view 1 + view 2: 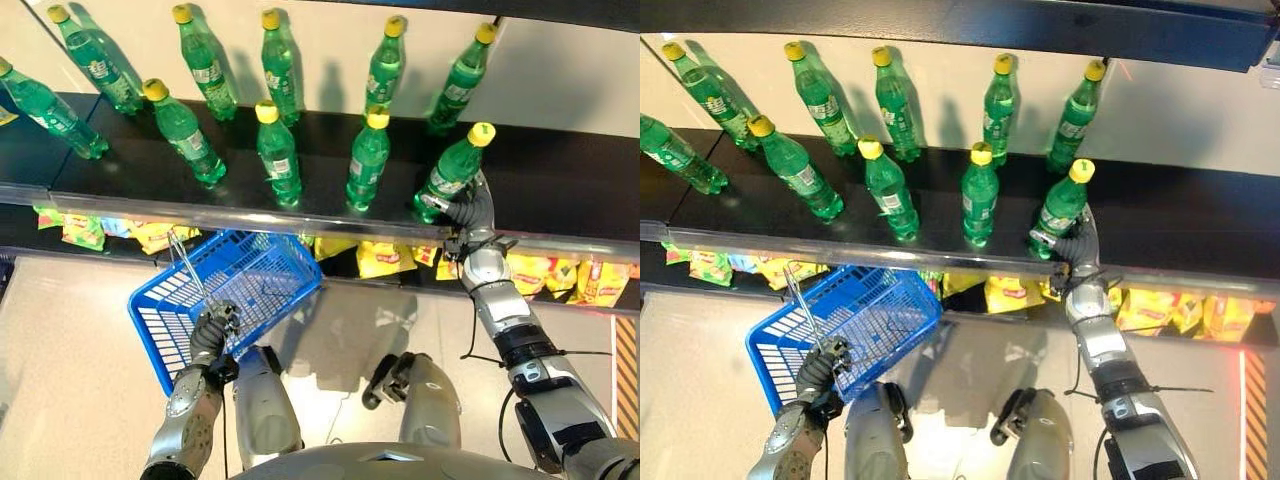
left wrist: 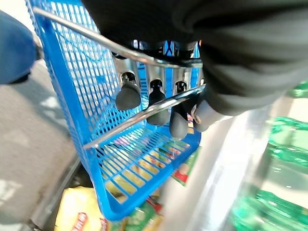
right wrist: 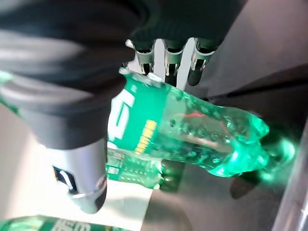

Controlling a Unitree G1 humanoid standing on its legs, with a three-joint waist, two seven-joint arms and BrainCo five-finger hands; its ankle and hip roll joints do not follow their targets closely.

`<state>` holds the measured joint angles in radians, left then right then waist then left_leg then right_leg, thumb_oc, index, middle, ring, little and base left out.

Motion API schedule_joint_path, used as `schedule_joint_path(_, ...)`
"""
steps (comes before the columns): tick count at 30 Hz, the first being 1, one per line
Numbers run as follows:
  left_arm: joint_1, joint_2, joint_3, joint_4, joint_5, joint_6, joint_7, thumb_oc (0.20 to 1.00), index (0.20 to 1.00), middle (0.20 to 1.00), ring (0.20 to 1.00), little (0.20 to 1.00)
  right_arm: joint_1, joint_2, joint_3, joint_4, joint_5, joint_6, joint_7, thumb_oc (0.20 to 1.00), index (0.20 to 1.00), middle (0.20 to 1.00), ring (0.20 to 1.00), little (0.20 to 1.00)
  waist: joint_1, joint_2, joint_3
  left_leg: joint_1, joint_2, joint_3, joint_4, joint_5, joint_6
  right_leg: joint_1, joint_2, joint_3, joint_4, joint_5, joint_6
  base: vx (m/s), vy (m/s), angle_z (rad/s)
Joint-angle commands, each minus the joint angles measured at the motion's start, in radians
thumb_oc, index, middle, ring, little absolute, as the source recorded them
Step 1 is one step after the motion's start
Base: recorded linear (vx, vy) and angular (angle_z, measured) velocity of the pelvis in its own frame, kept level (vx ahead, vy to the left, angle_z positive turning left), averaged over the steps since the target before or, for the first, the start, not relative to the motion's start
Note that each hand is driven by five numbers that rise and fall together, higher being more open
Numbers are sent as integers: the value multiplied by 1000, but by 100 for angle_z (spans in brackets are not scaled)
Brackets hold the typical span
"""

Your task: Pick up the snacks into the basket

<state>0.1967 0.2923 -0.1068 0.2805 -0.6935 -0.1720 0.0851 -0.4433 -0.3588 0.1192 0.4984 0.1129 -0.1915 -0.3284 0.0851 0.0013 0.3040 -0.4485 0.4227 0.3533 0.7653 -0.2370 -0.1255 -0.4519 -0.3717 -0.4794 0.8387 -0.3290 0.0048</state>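
Shelf (image 1: pixel 560 190) holds upright bottles; right hand (image 1: pixel 468 212) is open around one bottle (image 1: pixel 452 170) (front row, rightmost). Left hand (image 1: pixel 213 332) grips the basket (image 1: pixel 262 268) handle; basket hangs down-left of the bottle.

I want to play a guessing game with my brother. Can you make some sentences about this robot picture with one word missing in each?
1. The left hand holds the metal handle of a ____ basket.
2. The right hand has its open fingers around a green ____ on the shelf.
3. Every bottle cap on the shelf is ____.
4. The yellow snack bags lie ____ the bottle shelf.

Missing words: blue; bottle; yellow; below
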Motion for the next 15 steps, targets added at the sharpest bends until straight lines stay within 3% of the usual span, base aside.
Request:
schedule_joint_path(1,4,43,-38,-210,-17,-93,-39,200,200,200,200,200,-109,-3,-9,39,46,-32,-10,1000,1000,1000,1000,1000,23,15,-17,-26,8,32,52,-5,43,66,-48,-7,-28,45,115,0,0,0)
schedule_joint_path(6,8,51,-45,-217,-23,-93,-37,200,200,200,200,200,-176,-8,-9,112,75,-30,-25,1000,1000,1000,1000,1000,33,19,-16,-26,9,30,55,-4,42,70,-48,-8,-26,44,114,0,0,0)
schedule_joint_path(7,7,54,-47,-219,-25,-94,-35,200,200,200,200,200,-192,-11,-8,123,82,-30,-27,200,200,200,200,200,35,21,-16,-25,9,29,55,-3,41,71,-48,-10,-24,43,114,0,0,0)
schedule_joint_path(15,2,57,-51,-219,-26,-95,-35,200,200,200,200,200,-213,-21,-18,114,117,-48,-36,200,200,200,200,200,33,22,-15,-20,11,32,53,0,39,77,-48,-11,-25,46,117,-1,1,1)
